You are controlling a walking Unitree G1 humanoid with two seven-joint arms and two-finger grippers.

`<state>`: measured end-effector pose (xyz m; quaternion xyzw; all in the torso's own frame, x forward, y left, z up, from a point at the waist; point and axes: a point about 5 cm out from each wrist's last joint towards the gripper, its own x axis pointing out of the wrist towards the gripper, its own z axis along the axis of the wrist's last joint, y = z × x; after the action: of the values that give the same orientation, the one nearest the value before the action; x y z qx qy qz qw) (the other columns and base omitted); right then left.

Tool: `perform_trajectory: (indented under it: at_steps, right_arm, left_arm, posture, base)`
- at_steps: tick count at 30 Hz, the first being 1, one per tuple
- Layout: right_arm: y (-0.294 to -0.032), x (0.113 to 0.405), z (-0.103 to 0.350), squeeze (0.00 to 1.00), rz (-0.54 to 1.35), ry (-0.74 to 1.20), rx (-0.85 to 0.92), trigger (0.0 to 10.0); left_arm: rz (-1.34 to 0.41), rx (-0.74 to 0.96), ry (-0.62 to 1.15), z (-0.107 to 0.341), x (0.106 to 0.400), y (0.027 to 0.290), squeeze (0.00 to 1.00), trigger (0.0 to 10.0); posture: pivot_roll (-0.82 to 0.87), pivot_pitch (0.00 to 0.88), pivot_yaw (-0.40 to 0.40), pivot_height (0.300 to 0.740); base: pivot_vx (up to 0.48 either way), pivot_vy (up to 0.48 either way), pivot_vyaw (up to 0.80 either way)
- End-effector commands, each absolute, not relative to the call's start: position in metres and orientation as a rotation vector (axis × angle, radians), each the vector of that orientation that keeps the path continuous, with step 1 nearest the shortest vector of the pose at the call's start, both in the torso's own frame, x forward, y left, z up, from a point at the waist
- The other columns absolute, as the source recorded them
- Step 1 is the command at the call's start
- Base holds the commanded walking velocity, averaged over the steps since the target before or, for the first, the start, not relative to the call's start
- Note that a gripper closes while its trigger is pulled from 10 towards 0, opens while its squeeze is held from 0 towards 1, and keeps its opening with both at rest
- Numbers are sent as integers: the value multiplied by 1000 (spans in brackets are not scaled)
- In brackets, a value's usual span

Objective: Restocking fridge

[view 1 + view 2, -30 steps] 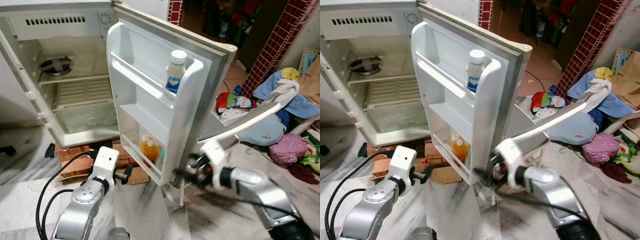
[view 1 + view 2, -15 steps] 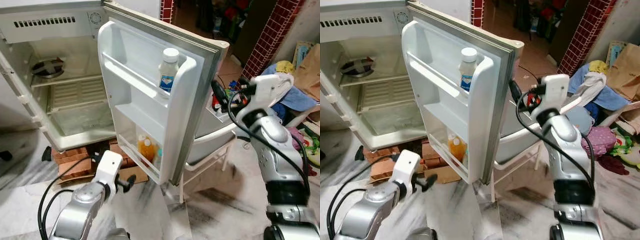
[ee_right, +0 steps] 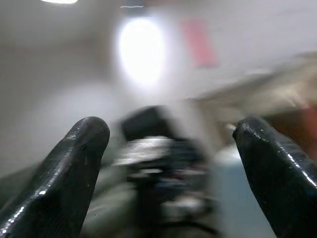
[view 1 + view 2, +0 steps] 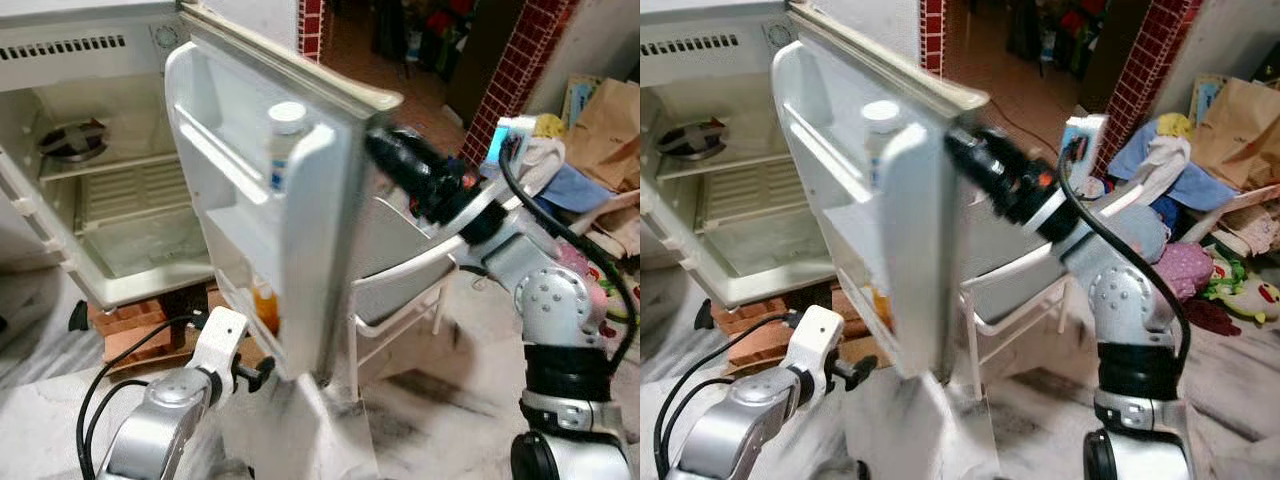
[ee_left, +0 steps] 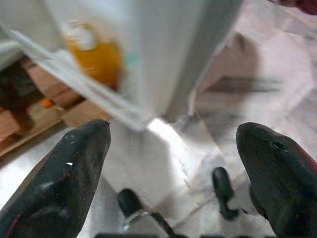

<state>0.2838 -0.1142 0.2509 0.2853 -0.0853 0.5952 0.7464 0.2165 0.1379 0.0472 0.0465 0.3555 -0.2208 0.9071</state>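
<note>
Since a second ago the right arm has swung up from low beside the door's bottom corner to the door's outer face near its top edge, and the door stands at a narrower angle to the cabinet than it did.

The fridge (image 4: 60, 200) stands open on the robot's left, its shelves bare apart from a round metal dish (image 4: 70, 135) on the upper one. The fridge door (image 4: 320, 230) hangs at a slant to the head camera, its inner face in view, its long axis upright. In its upper rack stands a white bottle (image 4: 285, 140), and low in the bottom rack an orange bottle (image 4: 264, 308).

The right gripper (image 4: 385, 150) lies against or just off the door's outer side, blurred with motion; its wrist view shows the fingers spread wide, holding nothing. The left gripper (image 4: 262, 372) hovers low near the door's bottom corner, also wide and empty. The door lies to the left of the right gripper, so a push would carry it toward the cabinet; that arm is plainly the nearer one.
</note>
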Motion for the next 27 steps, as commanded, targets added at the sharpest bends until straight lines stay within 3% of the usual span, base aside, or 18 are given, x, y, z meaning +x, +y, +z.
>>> perform_trajectory:
  at_steps: [1, 4, 9, 14, 21, 24, 27]
  right_arm:
    - [-113, 276, 261, 0, 1392, -215, 645, 10000]
    - [-118, 275, 258, 0, 1371, -181, 670, 10000]
    - [-126, 295, 220, 0, 1131, -55, 568, 10000]
    - [-130, 302, 205, 0, 1033, -17, 559, 10000]
    - [-148, 317, 162, 0, 645, 43, 346, 10000]
    - [-146, 308, 142, 0, 545, 60, 285, 10000]
    - [-140, 301, 132, 0, 526, 75, 264, 10000]
  left_arm:
    - [-470, 99, 739, 49, 216, 138, 0, 10000]
    - [-467, 102, 736, 49, 216, 139, 0, 10000]
    - [-468, 107, 736, 49, 216, 138, 0, 10000]
    - [-463, 106, 734, 49, 216, 138, 0, 10000]
    - [-259, 126, 580, 61, 230, 159, 0, 10000]
    - [-125, 157, 481, 70, 237, 177, 0, 10000]
    - [-102, 174, 447, 73, 238, 181, 0, 10000]
  posture:
    - [137, 0, -52, 740]
    - [134, 0, -50, 740]
    - [137, 0, -52, 740]
    - [141, 0, -54, 740]
    - [144, 0, -69, 740]
    - [142, 0, -69, 740]
    - [142, 0, -68, 740]
  base:
    - [0, 0, 0]
    - [0, 0, 0]
    - [0, 0, 0]
    - [0, 0, 0]
    - [0, 0, 0]
    - [0, 114, 0]
    - [0, 431, 0]
